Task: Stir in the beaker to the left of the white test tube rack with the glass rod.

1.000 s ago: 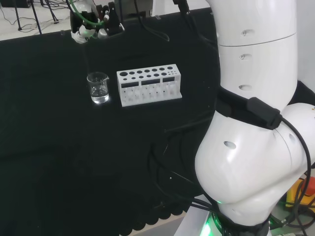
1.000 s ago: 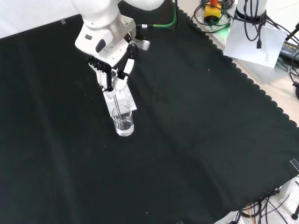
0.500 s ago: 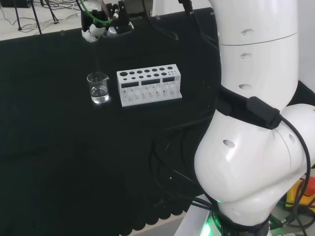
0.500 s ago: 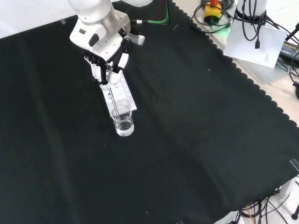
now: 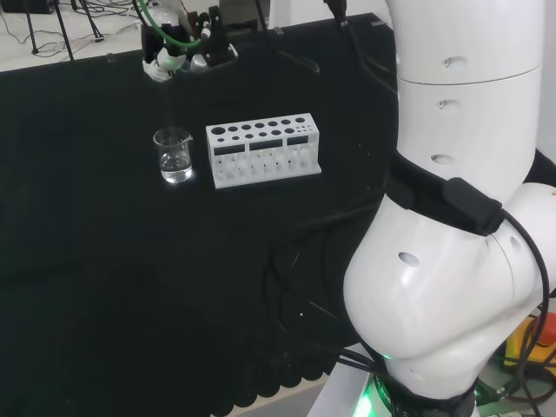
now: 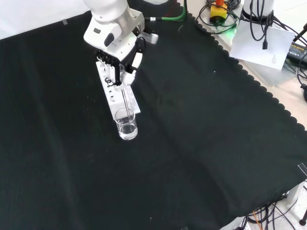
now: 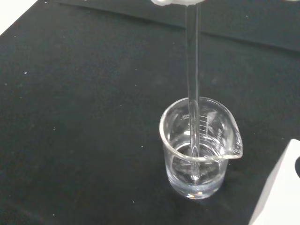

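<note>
A small clear beaker (image 5: 173,155) with a little clear liquid stands left of the white test tube rack (image 5: 263,149) in the head view. The hand (image 5: 180,54) hangs above it, fingers pinched on the top of a glass rod (image 6: 124,98). In the front view the hand (image 6: 120,62) is over the rack (image 6: 109,91), and the rod slants down into the beaker (image 6: 126,124). The wrist view shows the rod (image 7: 192,70) passing the rim, its tip near the bottom of the beaker (image 7: 206,154).
The arm's white links (image 5: 452,217) stand at the right of the head view. Black cables (image 5: 295,278) trail over the cloth near the base. A corner of the rack (image 7: 281,192) lies close beside the beaker. Bare black cloth (image 6: 201,143) surrounds both.
The hand has swung round above the beaker, first away and then to the right in the front view. The rod's tilt has changed while its tip stays inside the beaker.
</note>
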